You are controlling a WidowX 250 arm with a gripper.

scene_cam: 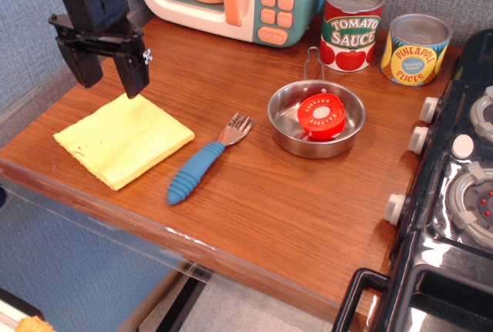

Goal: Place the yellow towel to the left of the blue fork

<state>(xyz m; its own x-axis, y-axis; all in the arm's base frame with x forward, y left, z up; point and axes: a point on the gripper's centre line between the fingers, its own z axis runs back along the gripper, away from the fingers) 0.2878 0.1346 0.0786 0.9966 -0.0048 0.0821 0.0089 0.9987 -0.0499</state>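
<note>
Towel flat, pincer above it

One yellow towel, one blue fork, one metal pan holding one red toy piece, two cans. The towel lies on the table's front left part, left of the fork. Gripper hangs above its far edge, jaws wide, holding nothing.

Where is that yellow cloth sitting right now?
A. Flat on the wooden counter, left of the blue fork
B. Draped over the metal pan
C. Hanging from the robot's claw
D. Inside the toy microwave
A. The yellow towel lies flat on the counter, left of the blue fork, while the open gripper hangs above it, holding nothing.
</note>
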